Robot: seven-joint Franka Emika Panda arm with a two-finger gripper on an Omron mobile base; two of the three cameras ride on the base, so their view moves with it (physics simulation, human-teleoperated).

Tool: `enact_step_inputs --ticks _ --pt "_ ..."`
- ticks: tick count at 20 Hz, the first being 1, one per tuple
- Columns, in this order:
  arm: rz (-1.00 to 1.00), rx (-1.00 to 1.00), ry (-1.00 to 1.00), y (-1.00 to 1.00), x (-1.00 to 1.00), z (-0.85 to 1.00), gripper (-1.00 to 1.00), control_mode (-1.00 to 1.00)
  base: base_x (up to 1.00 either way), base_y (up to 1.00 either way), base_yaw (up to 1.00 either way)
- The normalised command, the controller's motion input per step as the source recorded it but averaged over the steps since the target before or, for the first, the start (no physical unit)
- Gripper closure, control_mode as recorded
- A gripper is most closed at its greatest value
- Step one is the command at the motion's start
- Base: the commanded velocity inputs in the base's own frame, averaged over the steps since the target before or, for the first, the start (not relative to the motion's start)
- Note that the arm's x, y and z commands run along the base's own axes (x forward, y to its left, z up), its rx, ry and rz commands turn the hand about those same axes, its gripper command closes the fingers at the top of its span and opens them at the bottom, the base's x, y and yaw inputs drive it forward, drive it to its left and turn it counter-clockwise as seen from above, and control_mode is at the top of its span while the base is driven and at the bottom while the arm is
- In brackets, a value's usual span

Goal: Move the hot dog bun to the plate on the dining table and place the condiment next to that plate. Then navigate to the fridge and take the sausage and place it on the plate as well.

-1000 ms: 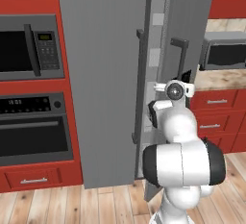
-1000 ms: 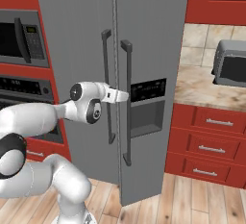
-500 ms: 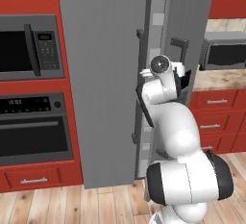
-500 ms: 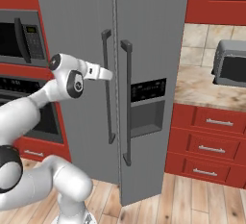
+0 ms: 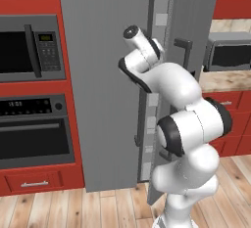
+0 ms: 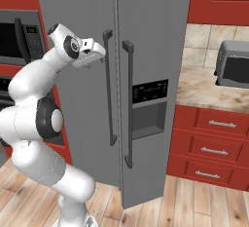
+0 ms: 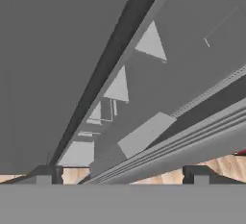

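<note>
At left sits the black microwave (image 5: 29,48). My fingers (image 7: 43,176) are spread wide, empty, close at the fridge (image 6: 151,50) by its left door handle (image 6: 108,89); the right door stands slightly ajar. Toaster (image 6: 233,65) rightmost.

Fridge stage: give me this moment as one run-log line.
stage: at fridge | right door ajar, a gap at the seam | gripper raised by left door handle, holding nothing | sausage: hidden

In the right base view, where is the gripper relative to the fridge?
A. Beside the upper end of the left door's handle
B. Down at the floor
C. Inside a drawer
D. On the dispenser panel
A: the gripper sits beside the top of the fridge left handle.
</note>
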Motion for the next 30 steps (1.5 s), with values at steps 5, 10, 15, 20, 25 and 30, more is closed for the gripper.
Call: enact_step_inputs --ticks 5,10,15,20,25,30 --pt "0.19 -0.24 -0.02 -0.02 0.22 -0.55 -1.0 -1.0 0.0 0.0 0.0" --pt "0.14 -0.17 -0.18 -0.08 -0.04 -0.44 -1.0 -1.0 0.0 0.0 0.0" --pt "0.1 -0.01 -0.14 -0.31 0.07 -0.15 -1.0 -1.0 0.0 0.0 0.0" --pt "0.0 -0.04 -0.08 -0.36 0.2 -0.07 -1.0 -1.0 0.0 0.0 0.0" --pt "0.0 -0.04 -0.02 -0.27 0.2 -0.02 -1.0 -1.0 0.0 0.0 0.0" --pt "-0.01 -0.03 0.06 -0.06 0.38 0.0 -1.0 -1.0 0.0 0.0 0.0"
